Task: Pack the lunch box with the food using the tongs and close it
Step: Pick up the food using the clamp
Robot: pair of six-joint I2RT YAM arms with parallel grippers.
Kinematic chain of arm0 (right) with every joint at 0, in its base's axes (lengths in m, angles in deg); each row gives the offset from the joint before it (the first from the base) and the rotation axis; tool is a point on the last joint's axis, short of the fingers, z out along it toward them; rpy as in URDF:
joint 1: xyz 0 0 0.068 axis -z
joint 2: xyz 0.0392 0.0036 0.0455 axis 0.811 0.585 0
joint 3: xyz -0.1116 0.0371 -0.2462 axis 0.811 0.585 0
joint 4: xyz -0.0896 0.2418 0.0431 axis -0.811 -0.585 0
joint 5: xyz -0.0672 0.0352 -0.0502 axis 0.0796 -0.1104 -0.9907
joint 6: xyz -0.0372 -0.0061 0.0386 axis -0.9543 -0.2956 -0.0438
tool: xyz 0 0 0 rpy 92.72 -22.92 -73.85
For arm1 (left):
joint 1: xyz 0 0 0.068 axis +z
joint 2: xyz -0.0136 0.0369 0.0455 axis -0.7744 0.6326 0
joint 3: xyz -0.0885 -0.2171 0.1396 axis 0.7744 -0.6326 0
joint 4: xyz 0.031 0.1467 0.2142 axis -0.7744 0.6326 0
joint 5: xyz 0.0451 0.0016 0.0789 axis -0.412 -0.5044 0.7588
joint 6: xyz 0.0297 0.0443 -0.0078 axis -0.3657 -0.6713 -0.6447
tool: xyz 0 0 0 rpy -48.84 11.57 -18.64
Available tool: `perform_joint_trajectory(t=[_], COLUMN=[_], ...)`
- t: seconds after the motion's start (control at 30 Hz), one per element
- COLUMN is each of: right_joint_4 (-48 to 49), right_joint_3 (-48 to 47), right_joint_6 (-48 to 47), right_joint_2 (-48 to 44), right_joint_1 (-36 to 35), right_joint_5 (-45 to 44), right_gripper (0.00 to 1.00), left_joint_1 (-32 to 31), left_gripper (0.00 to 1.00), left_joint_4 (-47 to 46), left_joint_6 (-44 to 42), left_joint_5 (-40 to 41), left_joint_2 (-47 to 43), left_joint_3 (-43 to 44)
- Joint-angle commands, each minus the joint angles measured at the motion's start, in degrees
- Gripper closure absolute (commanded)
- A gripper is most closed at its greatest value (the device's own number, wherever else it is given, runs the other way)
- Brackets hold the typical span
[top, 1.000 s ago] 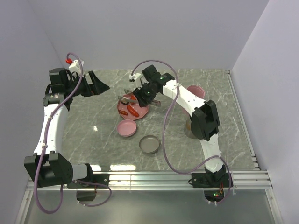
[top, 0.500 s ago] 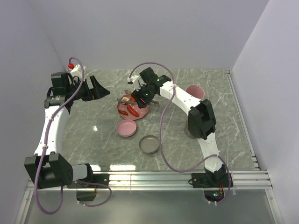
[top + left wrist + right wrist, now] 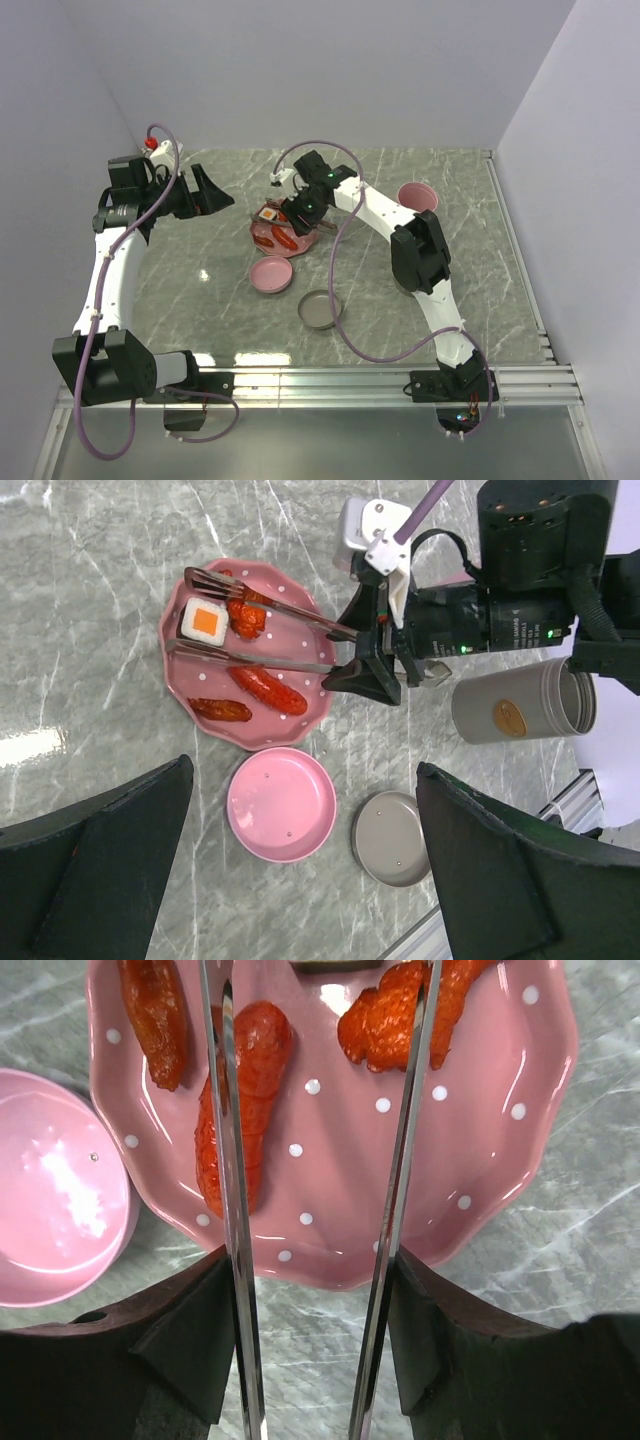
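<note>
My right claw (image 3: 365,670) grips slim silver metal tongs (image 3: 232,1210); tips ahead straddle the orange-centred sushi roll (image 3: 203,621). My left claw (image 3: 205,188) is wide open.

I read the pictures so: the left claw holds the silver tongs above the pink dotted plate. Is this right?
Not quite. It is the right claw that holds the silver tongs above the pink dotted plate. The left wrist view shows this.

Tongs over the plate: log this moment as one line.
right gripper: gripping tongs | tongs: arms either side of sushi roll on plate | left gripper: jaws open, holding nothing
</note>
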Motion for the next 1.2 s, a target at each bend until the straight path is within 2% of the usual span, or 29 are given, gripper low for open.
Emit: perform_joint_trajectory(t=[0.0,0.27,0.5,0.9,1.17], right_joint_4=[1.46,-0.64,-2.22,-5.56,-7.67], right_joint_3=[-3.78,-4.39,-3.42,-4.65,-5.00], right_joint_6=[-0.05,0.39,-0.22,-0.13,-0.13], right_joint_2=[0.01,-0.43,-1.05,-2.37,-5.27], right_joint_1=[-0.28,0.08,0.60,0.51,-0.10], right_joint_5=[-0.95,0.19,0.45,3.52,2.83], right_gripper=[0.38,0.42,0.41,0.55,0.55], left_joint_1=[0.49,0.85,1.11,1.37,1.37], left_gripper=[0.01,0.01,0.01,0.01,0.00], left_joint_4=[0.11,0.28,0.46,0.46,0.19], left_joint_6=[-1.47,-1.12,-0.77,-0.60,-0.42], left_joint_5=[-0.10,-0.54,-1.33,-1.68,-1.95], left_joint_2=[-1.01,-0.22,0.22,0.21,0.22], left_joint_3=[-0.09,0.26,0.79,0.88,0.62])
